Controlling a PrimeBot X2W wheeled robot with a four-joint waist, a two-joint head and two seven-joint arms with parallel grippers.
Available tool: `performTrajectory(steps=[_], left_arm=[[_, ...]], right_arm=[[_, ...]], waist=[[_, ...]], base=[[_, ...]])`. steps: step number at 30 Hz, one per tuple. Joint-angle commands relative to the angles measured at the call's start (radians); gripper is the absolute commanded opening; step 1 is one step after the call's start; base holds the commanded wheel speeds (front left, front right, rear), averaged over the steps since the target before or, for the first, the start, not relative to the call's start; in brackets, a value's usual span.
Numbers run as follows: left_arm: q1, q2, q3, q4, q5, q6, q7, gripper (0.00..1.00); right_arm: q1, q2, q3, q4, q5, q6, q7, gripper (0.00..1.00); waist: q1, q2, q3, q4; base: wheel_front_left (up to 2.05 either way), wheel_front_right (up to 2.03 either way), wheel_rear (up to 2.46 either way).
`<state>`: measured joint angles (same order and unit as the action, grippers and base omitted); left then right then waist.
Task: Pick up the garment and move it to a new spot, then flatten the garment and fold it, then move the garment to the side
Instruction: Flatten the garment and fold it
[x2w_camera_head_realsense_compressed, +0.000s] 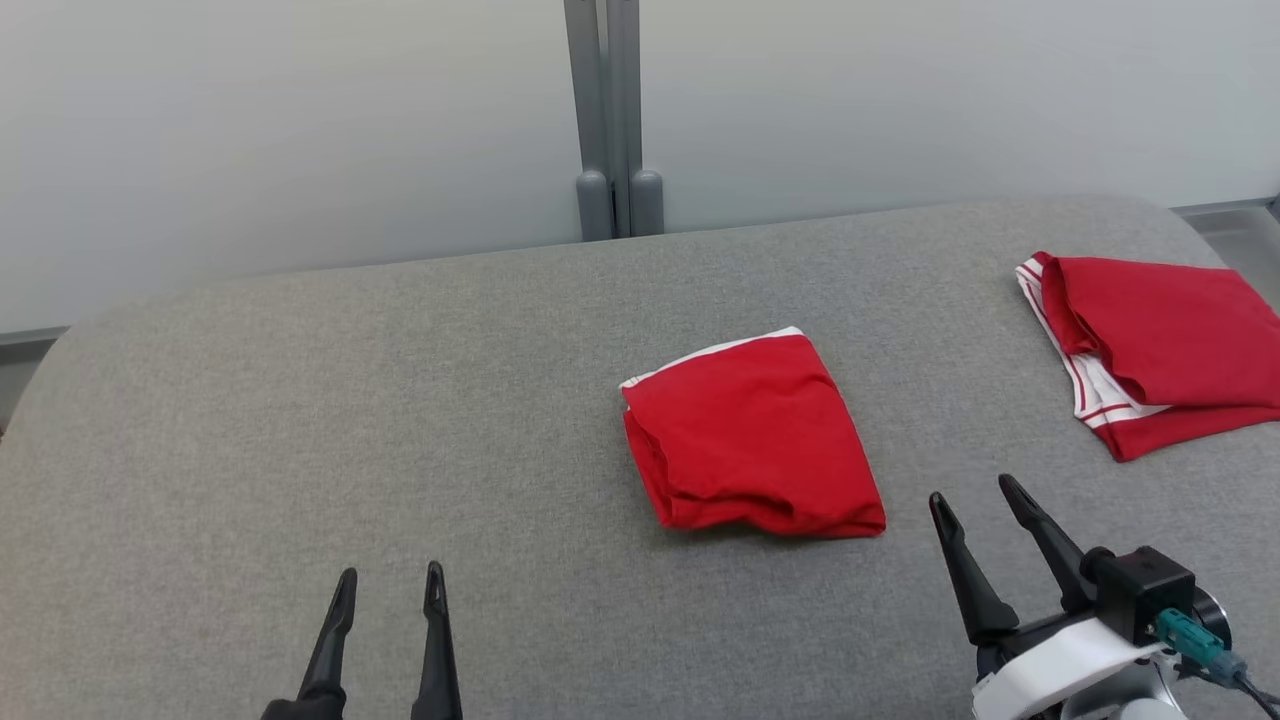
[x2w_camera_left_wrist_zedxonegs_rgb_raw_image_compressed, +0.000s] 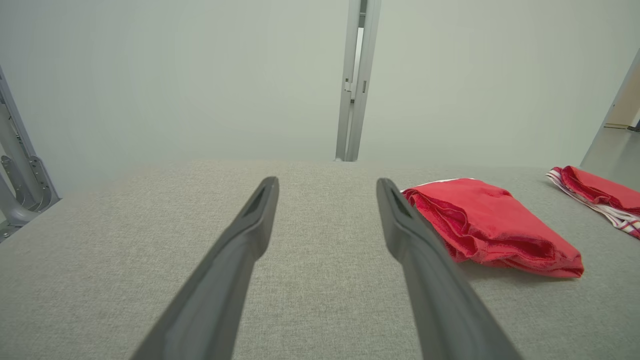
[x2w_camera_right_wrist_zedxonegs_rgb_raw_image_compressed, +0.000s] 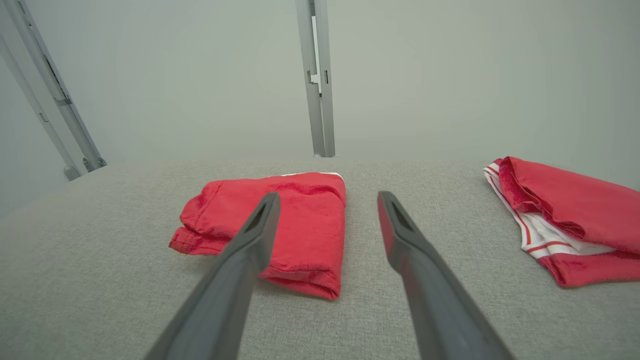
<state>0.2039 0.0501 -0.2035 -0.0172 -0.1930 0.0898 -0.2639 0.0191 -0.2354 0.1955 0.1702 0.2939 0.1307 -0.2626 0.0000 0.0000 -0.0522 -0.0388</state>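
A red garment lies folded in a compact rectangle near the middle of the grey padded table, a white trim along its far edge. It shows at the right of the left wrist view and left of centre in the right wrist view. My left gripper stands open at the lower left, well clear of the garment, nothing between its fingers. My right gripper is open too, just off the garment's near right corner and not touching it.
A second folded red garment with white striped trim lies at the table's far right edge. A grey post stands against the pale wall behind the table. Bare grey surface stretches across the left half.
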Motion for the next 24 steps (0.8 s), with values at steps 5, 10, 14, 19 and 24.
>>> performTrajectory(steps=[5,10,14,19,24], left_arm=[[0.066,0.001,0.02,-0.002,0.001,0.018,0.0,1.0],[0.083,0.001,0.027,0.014,0.022,0.005,0.0,1.0],[0.082,0.001,0.026,0.027,0.031,-0.008,0.0,1.0],[0.085,0.001,0.025,0.036,0.035,-0.014,0.0,1.0],[0.086,0.001,0.019,0.039,0.04,-0.019,0.0,1.0]], right_arm=[[0.055,0.023,-0.034,-0.012,-0.014,0.0,-0.002,1.0],[0.08,0.034,-0.041,-0.024,-0.03,0.0,-0.002,1.0],[0.091,0.041,-0.039,-0.028,-0.033,0.0,-0.002,1.0],[0.092,0.045,-0.038,-0.031,-0.029,0.0,-0.002,1.0],[0.097,0.041,-0.036,-0.029,-0.024,0.0,-0.002,1.0]], waist=[[0.0,0.0,-0.041,-0.009],[0.0,0.0,-0.048,0.004],[0.0,0.0,-0.048,0.017],[0.0,0.0,-0.048,0.025],[0.0,0.0,-0.052,0.034]], base=[[0.0,0.0,0.0],[0.0,0.0,0.0],[0.0,0.0,0.0],[0.0,0.0,0.0],[0.0,0.0,0.0]])
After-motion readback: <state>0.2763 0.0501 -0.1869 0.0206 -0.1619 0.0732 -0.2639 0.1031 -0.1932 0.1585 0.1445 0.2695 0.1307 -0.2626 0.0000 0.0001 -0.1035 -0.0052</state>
